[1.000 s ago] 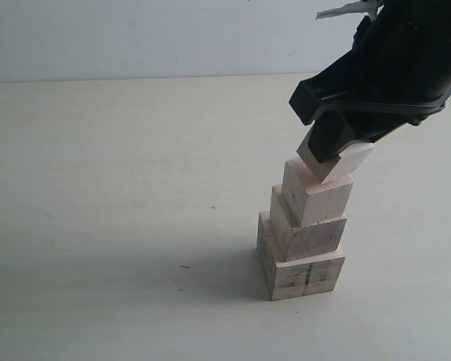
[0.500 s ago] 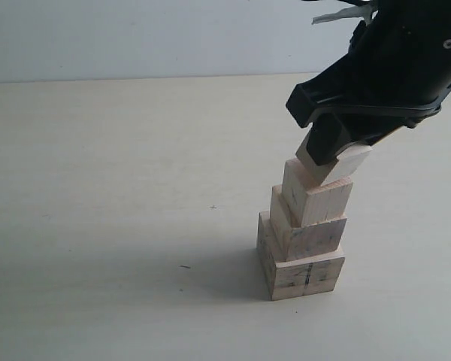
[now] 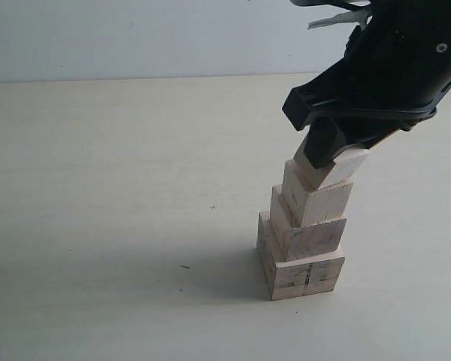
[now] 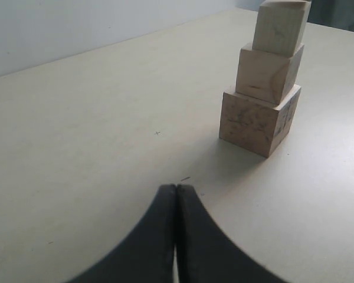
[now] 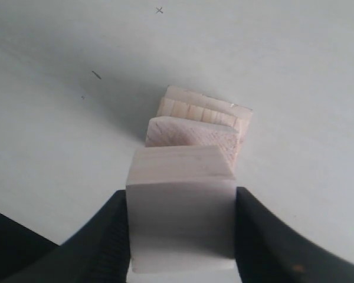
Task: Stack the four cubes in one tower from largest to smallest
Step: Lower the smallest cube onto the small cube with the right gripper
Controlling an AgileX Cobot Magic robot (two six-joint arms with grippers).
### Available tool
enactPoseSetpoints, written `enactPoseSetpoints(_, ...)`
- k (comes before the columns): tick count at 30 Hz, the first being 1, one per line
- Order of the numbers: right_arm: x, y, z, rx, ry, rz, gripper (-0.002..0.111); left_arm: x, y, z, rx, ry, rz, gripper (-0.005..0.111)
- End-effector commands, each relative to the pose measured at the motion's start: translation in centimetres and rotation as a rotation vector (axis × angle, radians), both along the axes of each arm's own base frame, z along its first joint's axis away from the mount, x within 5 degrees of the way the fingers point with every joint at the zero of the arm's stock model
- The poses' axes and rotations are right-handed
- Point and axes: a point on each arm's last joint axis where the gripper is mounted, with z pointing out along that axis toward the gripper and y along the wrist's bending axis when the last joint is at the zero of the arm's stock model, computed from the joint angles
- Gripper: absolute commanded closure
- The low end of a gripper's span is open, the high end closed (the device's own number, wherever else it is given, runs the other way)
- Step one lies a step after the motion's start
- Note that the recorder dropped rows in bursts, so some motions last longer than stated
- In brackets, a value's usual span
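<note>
Right gripper (image 3: 325, 153) is pinching the smallest cube (image 3: 337, 167), jaws clamped on two opposite faces. It holds the cube at the top of the stack, not yet released.

Straight under the gripper: third cube (image 3: 316, 197), then second cube (image 3: 304, 235), then largest cube (image 3: 301, 272) with the dark seam, sitting on the table (image 3: 98, 188). So three of four look placed and this is the last one.

Key relation: the third cube's top face is directly below the held cube, but the held cube is tilted against it. Lower edge sits down at that face, far side is raised. My read is that it needs levelling before the jaws let go, otherwise it may tip or slide off.

The stack is slightly staggered rather than plumb, so there is little margin.

Left gripper (image 4: 176, 236) is pressed together with nothing in it, well above the table. The stack is ahead of it and well apart. The right arm is the only one in position.

Unclear or hidden:
- Can't tell whether the held cube actually touches the third cube or hangs just over it.
- In the exterior view the jaws cover the held cube's upper part.
- In the right wrist view the held cube blocks most of the landing face.
- The left wrist view cuts off at the third cube, so the top cube isn't visible there.
</note>
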Motion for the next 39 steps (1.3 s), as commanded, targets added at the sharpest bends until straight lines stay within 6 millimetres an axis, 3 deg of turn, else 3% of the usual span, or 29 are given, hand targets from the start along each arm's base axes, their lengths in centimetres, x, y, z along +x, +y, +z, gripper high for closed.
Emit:
enactPoseSetpoints(1,0.27,0.14,0.05,0.004,-0.006,-0.001,0.108,0.0,0.03,-0.02,-0.004,-0.009,0.002,0.107)
enactPoseSetpoints(13,0.33,0.02,0.05,-0.011,-0.013,0.002,0.107,0.0,0.03,-0.02,-0.004,-0.009,0.002,0.107)
enactPoseSetpoints(24,0.31,0.07,0.05,-0.005,-0.011,0.001,0.08,0.0,0.03,-0.02,-0.004,-0.009,0.002,0.107)
enactPoseSetpoints(39,0.24,0.21,0.07,0.012,-0.002,-0.002,0.062,0.0,0.03,-0.02,-0.004,-0.009,0.002,0.107)
